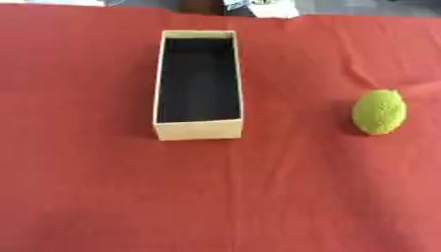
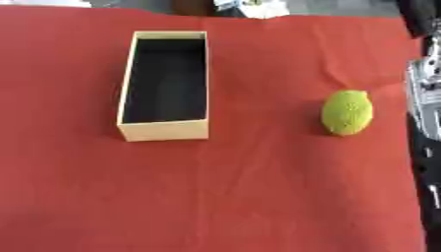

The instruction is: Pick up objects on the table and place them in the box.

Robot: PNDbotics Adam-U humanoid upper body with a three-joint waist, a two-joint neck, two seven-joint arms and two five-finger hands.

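Fingers impossible to make out: only a black and silver stretch of the right arm (image 2: pixel 424 98) along the right edge of the right eye view, hand itself unseen, left hand nowhere. Lying on the red cloth (image 1: pixel 258 197) toward its right edge, a yellow-green lemon-like fruit (image 1: pixel 379 111). Well apart, left of centre near the far edge, an open tan box (image 1: pixel 198 130) with dark interior

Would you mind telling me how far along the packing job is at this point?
Nothing looks done yet: the box shows only its dark inside. Nothing is in hand either, as neither robot hand appears in these views. Left to do: the yellow-green fruit, lying on the red cloth to the box's right, must go in.
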